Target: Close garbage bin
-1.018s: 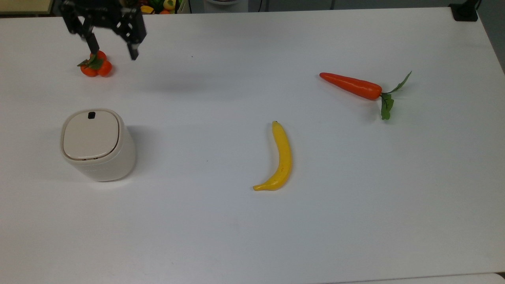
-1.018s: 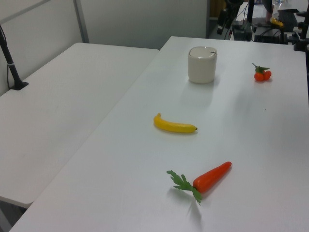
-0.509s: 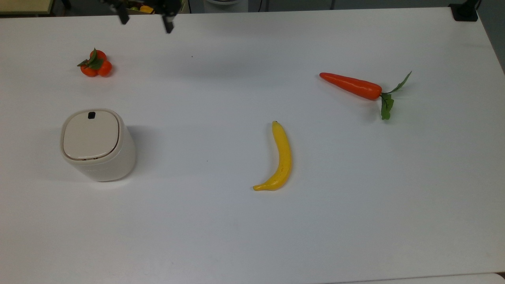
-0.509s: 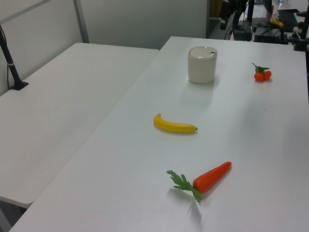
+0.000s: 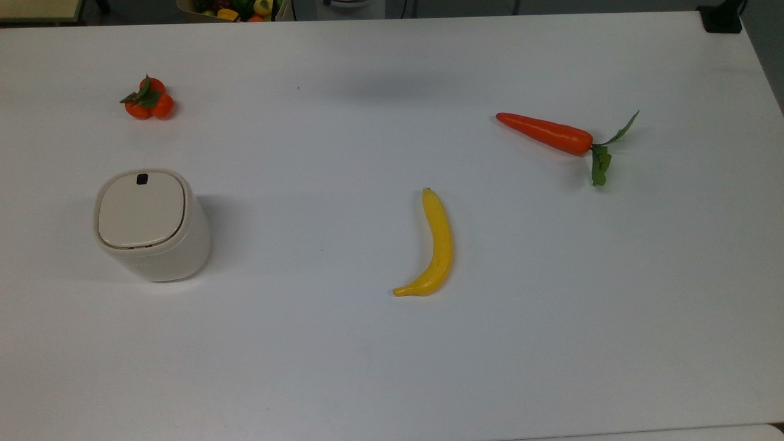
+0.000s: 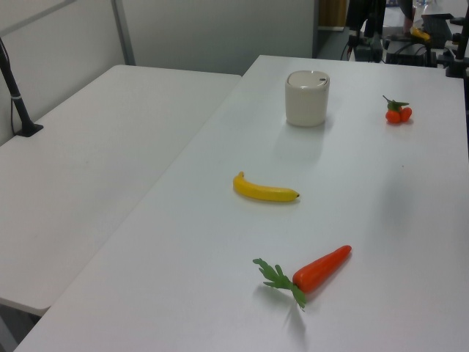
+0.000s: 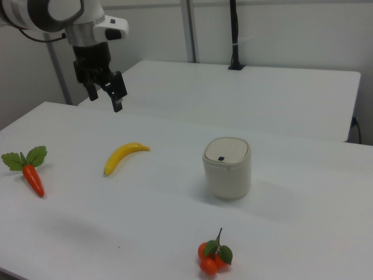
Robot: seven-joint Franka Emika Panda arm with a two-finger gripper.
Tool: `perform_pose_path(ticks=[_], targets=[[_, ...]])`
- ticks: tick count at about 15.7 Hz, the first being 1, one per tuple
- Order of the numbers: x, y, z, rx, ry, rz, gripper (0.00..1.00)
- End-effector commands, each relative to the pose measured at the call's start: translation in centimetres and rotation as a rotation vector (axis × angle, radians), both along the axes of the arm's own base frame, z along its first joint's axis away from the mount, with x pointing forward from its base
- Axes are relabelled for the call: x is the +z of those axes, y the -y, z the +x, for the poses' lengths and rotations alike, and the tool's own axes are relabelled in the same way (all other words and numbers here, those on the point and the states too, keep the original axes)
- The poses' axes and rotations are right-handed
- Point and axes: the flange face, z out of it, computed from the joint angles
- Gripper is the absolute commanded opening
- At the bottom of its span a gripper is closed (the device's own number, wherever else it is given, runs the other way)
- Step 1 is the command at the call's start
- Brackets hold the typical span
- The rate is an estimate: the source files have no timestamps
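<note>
1. Cream-white, rounded-square plastic garbage bin [image 5: 152,226] stands upright on the white worktop [image 5: 392,343], toward the top view's left, its flat beige lid [image 5: 141,210] lying level in the rim, so the closing looks done.
2. Black two-finger tool [image 7: 105,93] hangs high above the far edge in the right view, well apart from the bin, fingers spread and holding nothing.
3. Risk, as I judge it: a thin dark line along the lid's near edge may mean it is not fully latched; another descent off-centre could tip or slide the light bin.
4. Yellow plastic banana [image 5: 432,246], orange plastic carrot [image 5: 545,133] and small orange fruit cluster [image 5: 149,100] lie well apart from it.
5. Top view gives the lid's seam squarely; right view adds the arm's height.
</note>
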Motion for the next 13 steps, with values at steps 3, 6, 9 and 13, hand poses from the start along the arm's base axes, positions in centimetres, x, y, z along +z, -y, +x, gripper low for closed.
perform_pose_path(ticks=[3, 6, 9, 13], targets=[[-0.2, -0.9, -0.6, 0.172, 0.032, -0.005, 1.00], [-0.2, 0.0, -0.4, 0.253, 0.052, -0.008, 1.00], [-0.3, 0.1, -0.2, 0.291, 0.058, -0.009, 1.00], [-0.3, 0.2, -0.2, 0.279, 0.059, -0.006, 1.00]])
